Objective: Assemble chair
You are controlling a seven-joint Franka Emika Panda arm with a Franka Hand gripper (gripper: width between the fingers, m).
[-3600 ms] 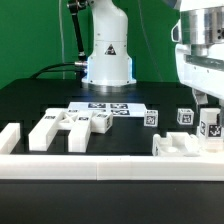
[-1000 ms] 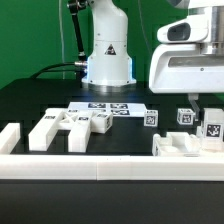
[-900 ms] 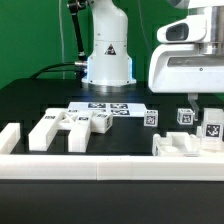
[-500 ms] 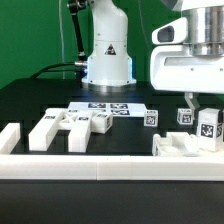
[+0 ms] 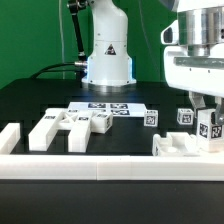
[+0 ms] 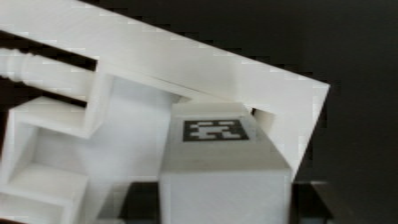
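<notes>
My gripper (image 5: 208,106) hangs at the exterior view's right, shut on a white tagged bar (image 5: 208,125) held upright. Just below and beside it a blocky white chair part (image 5: 178,146) lies by the front rail. In the wrist view the bar (image 6: 217,150) fills the gap between my dark fingers (image 6: 143,200), its square tag facing the camera. Behind it lies the slatted white part (image 6: 89,120); whether the bar touches it I cannot tell. More white chair pieces (image 5: 55,128) lie at the exterior view's left, and two small tagged cubes (image 5: 150,117) sit mid-table.
The marker board (image 5: 105,108) lies flat in front of the robot base (image 5: 108,60). A long white border rail (image 5: 100,165) runs along the front edge. A green wall stands behind the black table.
The wrist housing has turned. The held bar drifted slightly to the exterior view's left and stays in the grip.
</notes>
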